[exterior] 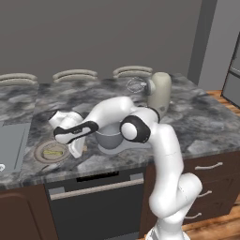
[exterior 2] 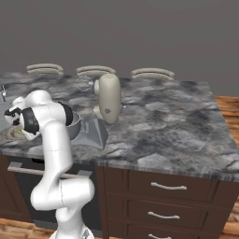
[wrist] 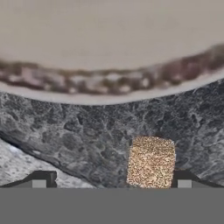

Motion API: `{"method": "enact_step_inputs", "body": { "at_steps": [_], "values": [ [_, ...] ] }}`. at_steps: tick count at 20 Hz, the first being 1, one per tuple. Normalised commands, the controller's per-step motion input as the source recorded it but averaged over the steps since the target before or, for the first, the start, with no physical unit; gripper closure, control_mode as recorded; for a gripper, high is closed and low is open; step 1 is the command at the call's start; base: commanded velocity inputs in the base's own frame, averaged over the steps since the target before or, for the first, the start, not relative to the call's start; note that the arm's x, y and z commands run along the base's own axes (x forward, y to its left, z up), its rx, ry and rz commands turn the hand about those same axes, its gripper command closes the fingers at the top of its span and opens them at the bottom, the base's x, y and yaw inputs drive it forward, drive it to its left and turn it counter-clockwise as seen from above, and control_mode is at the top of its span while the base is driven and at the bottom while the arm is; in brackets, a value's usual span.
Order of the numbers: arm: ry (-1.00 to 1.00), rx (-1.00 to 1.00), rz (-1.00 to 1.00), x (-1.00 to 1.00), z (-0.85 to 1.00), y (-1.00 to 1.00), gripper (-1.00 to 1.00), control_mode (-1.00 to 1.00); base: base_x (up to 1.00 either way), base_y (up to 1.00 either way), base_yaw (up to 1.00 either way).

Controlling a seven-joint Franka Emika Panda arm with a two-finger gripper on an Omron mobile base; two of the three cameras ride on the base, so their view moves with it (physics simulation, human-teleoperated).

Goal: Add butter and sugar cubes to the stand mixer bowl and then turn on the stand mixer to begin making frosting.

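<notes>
My gripper (wrist: 111, 183) is open and low over the dark marbled counter. The sugar cube (wrist: 151, 162), a tan speckled lump, lies between the fingertips, close to the right fingertip (wrist: 183, 183). Just beyond it runs the rim of the shallow tan plate (wrist: 109, 83). In the left base view the hand (exterior: 76, 143) points down beside that plate (exterior: 39, 151), and the yellow butter (exterior: 53, 152) lies on the plate. The grey stand mixer bowl (exterior: 110, 136) sits right of the hand on the mixer's base plate (exterior 2: 95, 133). The stand mixer (exterior: 158, 93) has its cream head tilted up with the whisk (exterior: 136, 86) showing.
A sink (exterior: 11, 145) is set into the counter at the far left. Several stools (exterior: 75, 75) stand along the counter's far edge. A dishwasher front (exterior: 96, 197) and drawers (exterior 2: 163, 186) lie below the counter's near edge.
</notes>
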Motion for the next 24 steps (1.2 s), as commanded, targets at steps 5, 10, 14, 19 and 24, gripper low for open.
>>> {"method": "enact_step_inputs", "body": {
  "at_steps": [5,10,14,19,24],
  "values": [
    [0.00,0.00,0.00,0.17,-0.17,0.01,-1.00,-1.00,0.00,0.00,0.00],
    [0.00,0.00,0.00,0.21,-0.04,0.13,-1.00,-1.00,0.00,0.00,0.00],
    [0.00,0.00,0.00,0.21,-0.03,0.14,-1.00,-1.00,0.00,0.00,0.00],
    [0.00,0.00,0.00,0.16,-0.08,0.07,1.00,-1.00,0.00,0.00,0.00],
    [0.00,-0.01,-0.03,0.00,-0.03,-0.13,1.00,-1.00,0.00,0.00,0.00]
  ]
}}
